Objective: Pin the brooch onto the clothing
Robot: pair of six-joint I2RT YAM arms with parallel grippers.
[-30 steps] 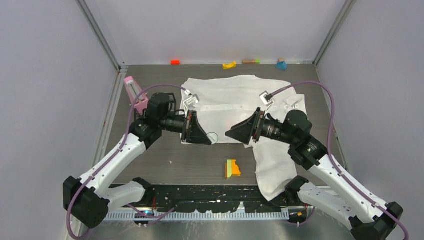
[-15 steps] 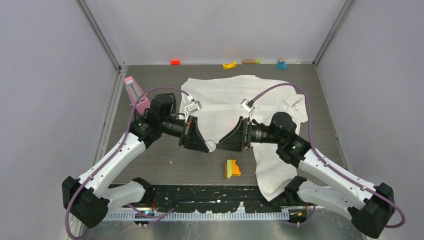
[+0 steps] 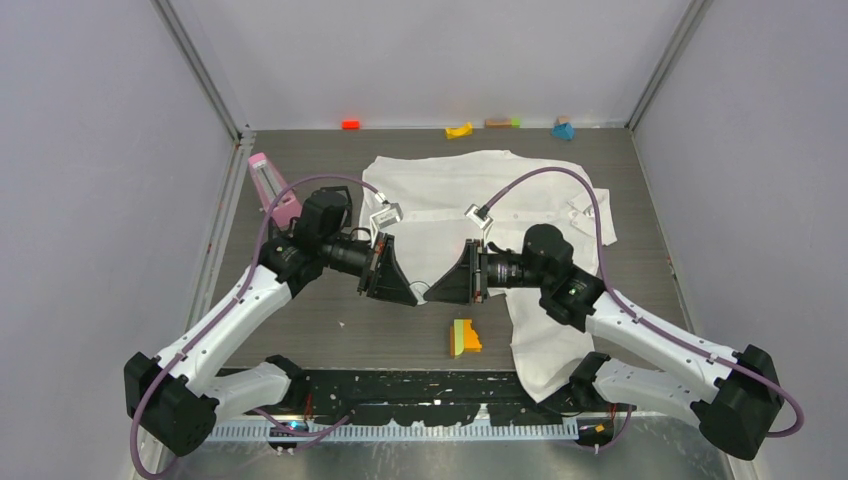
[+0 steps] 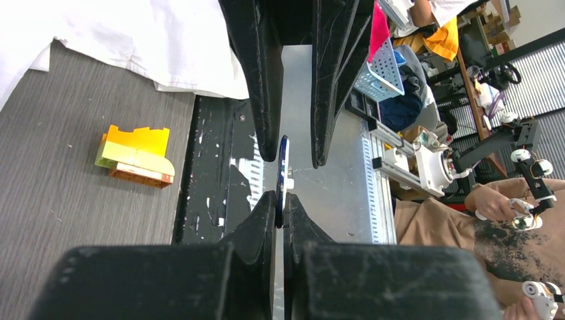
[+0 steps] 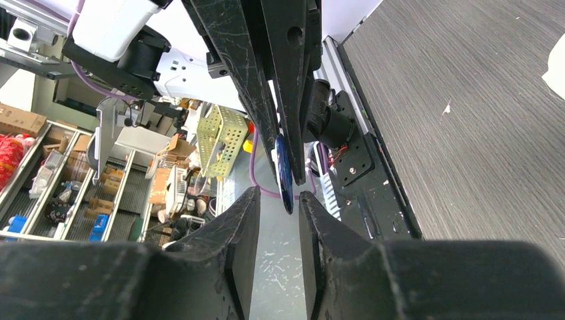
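Observation:
The brooch (image 4: 283,167) is a thin dark-blue disc seen edge-on. My left gripper (image 4: 280,200) is shut on its near edge. My right gripper (image 5: 278,193) is open, and the brooch's far edge (image 5: 284,175) sits just at the mouth of its fingers without touching them. In the top view the two grippers meet tip to tip above the table, left (image 3: 404,288) and right (image 3: 446,288), just in front of the shirt's lower left hem. The white shirt (image 3: 470,195) lies flat behind them, with one part hanging over the near edge at the right.
A yellow-orange toy block (image 3: 464,337) lies on the table just in front of the grippers, and also shows in the left wrist view (image 4: 136,157). A pink object (image 3: 270,185) stands at the left rail. Small coloured blocks (image 3: 459,130) line the back wall.
My right arm has swung left, bringing its open fingers up to the brooch. My left gripper has shifted slightly toward the near edge, still holding the brooch.

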